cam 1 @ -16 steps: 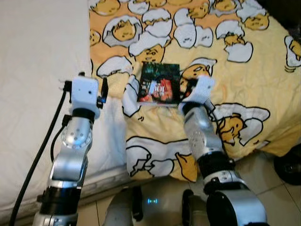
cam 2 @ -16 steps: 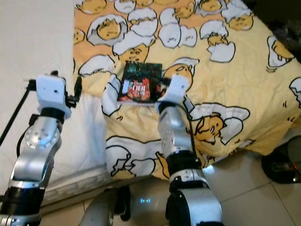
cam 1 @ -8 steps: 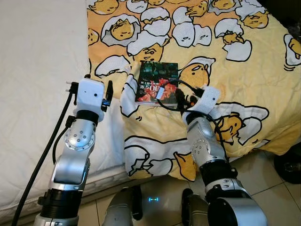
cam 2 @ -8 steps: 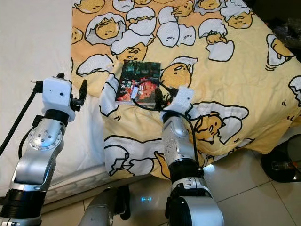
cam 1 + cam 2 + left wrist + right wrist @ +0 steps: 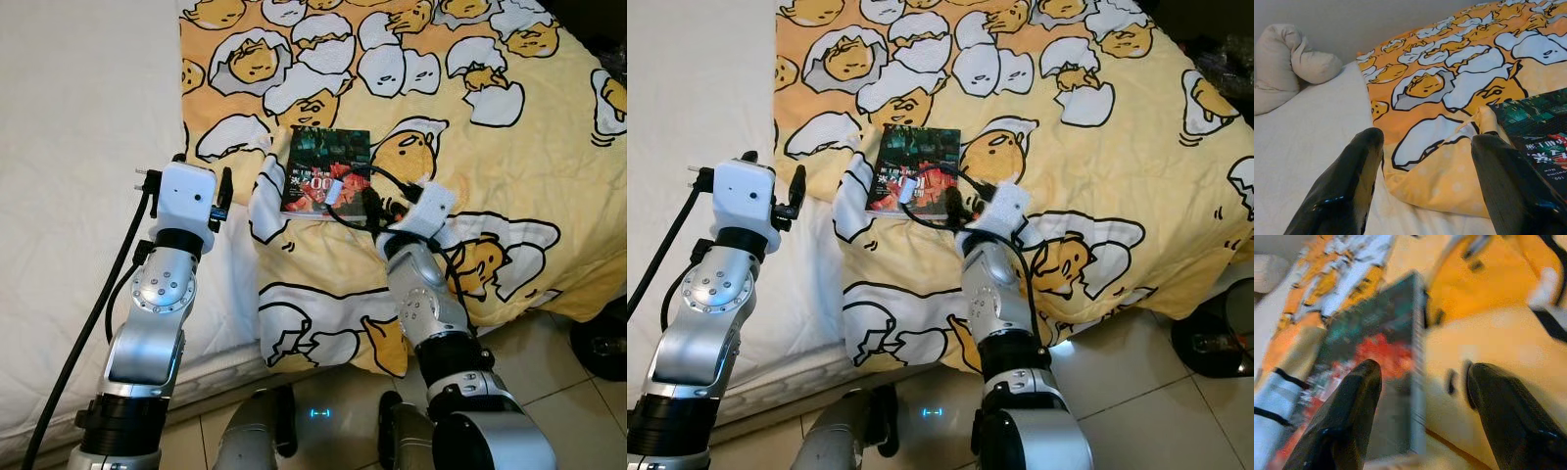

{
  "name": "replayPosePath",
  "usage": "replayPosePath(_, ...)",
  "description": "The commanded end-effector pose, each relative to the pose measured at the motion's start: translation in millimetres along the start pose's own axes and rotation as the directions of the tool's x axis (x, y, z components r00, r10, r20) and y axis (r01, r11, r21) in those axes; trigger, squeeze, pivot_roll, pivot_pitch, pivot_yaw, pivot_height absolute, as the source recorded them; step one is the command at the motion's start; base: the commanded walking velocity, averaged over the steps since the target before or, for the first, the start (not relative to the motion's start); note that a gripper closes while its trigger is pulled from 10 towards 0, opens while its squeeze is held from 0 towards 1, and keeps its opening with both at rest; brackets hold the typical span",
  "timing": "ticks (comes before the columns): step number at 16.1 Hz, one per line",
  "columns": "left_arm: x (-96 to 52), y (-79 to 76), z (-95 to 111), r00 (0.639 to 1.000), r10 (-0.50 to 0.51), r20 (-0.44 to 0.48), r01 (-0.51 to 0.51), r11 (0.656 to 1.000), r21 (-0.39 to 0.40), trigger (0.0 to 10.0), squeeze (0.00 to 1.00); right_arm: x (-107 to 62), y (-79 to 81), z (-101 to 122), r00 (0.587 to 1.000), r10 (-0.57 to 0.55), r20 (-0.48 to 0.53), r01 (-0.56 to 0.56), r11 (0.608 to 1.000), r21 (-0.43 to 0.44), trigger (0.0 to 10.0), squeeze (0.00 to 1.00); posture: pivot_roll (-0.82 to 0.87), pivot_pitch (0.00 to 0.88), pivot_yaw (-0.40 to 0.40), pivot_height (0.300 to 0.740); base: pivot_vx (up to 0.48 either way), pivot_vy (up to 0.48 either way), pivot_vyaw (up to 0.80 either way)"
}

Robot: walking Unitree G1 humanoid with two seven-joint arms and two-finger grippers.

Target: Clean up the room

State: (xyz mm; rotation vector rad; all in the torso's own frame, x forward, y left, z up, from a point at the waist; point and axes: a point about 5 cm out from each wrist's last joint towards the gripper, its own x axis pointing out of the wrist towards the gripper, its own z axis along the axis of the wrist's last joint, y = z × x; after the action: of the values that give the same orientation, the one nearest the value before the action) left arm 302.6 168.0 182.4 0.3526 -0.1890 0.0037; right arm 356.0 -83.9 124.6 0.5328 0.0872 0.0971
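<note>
At nine o'clock in the head views, a white mattress (image 5: 78,196) under a plain sheet, with a cream pillow (image 5: 1288,63) bunched at its far end in the left wrist view. Raised over the mattress edge, the left gripper (image 5: 201,186), fingers spread wide with nothing between them, one black finger (image 5: 1347,186) at each side of the left wrist view. Just toward three o'clock of it, the folded border of a yellow-orange blanket (image 5: 470,127) printed with white eggshell and yolk cartoon figures, draped across the bed and over its near edge.

Near the centre, lying flat on the blanket, a book (image 5: 326,171): a thin paperback, roughly square, dark teal-green cover across its far half, red and orange artwork across the near half, white lettering through the middle. Spine toward nine o'clock, near the blanket's fold.

At four o'clock of the book, the right gripper (image 5: 370,204), fingers parted and unclenched, holding nothing, poised right at the book's near corner. Contact with the cover impossible to judge. Blurred right wrist view, with the book's edge (image 5: 1415,362) lying between the two black fingers (image 5: 1347,426).

At five o'clock, pale floor tiles (image 5: 549,333) beside the bed.
</note>
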Motion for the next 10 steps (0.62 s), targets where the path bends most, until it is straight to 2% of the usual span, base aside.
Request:
replayPosePath(1, -4.0, 0.9, -2, 1.000, -0.004, -0.009, 0.005, 1.000, 0.011, 10.0, 0.00, -15.3, 45.5, -38, 0.994, 0.072, -0.077, -0.063, 0.992, 0.109, 10.0, 0.00, 0.09, 0.290, 0.064, 0.723, 0.000, 0.000, 0.00)
replayPosePath(4, -3.5, -0.4, -2, 1.000, -0.007, -0.007, 0.007, 1.000, 0.012, 10.0, 0.00, -21.5, 53.9, -42, 0.993, 0.097, -0.072, -0.092, 0.993, 0.073, 10.0, 0.00, 0.08, 0.290, 0.063, 0.723, 0.000, 0.000, 0.00)
replayPosePath(8, -3.2, -0.5, -2, 1.000, -0.008, -0.007, 0.008, 1.000, 0.014, 10.0, 0.00, -30.1, 59.0, -58, 0.983, 0.107, -0.147, -0.088, 0.987, 0.132, 10.0, 0.00, 0.08, 0.291, 0.062, 0.723, 0.000, 0.000, 0.00)
replayPosePath(10, -4.1, -1.7, -1, 1.000, -0.023, 0.005, 0.023, 0.999, 0.028, 10.0, 0.00, -29.3, 63.7, -60, 0.981, 0.120, -0.155, -0.099, 0.986, 0.136, 10.0, 0.00, 0.08, 0.292, 0.063, 0.723, 0.000, 0.000, 0.00)
